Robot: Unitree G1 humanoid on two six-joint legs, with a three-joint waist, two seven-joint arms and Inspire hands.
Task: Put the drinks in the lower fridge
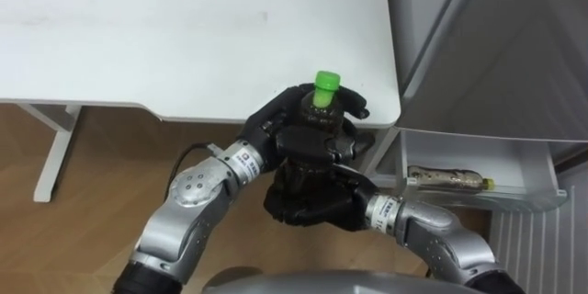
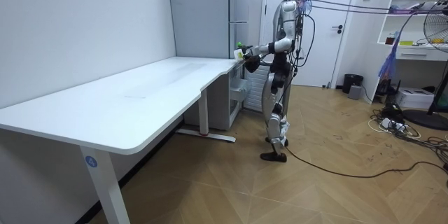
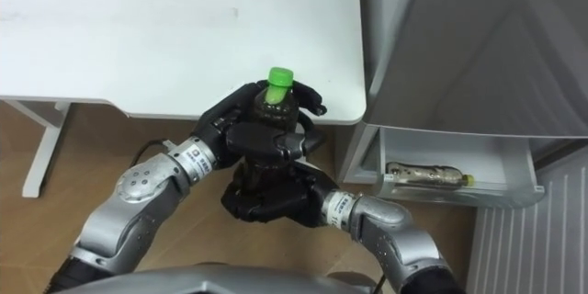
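Holds the bottle [image 1: 319,103] upright at the table's [image 1: 184,37] near corner, green cap [image 1: 326,80] on top, long axis vertical. Curls the left hand [image 1: 280,119] round its shoulder and wraps the right hand [image 1: 312,200] round its lower body from beneath. Must go down and rightward to the open fridge drawer [image 1: 542,193], already holding 1 other bottle [image 1: 448,178] laid flat. Probably suits the nearer right hand.

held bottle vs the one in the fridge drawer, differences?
Pose: the held bottle stands upright; the drawer bottle lies on its side.
Cap: held bottle's is bright green, drawer bottle's pale yellow.
Support: held bottle is wrapped by the left hand and right hand; drawer bottle rests loose in the open drawer.
Both are capped.
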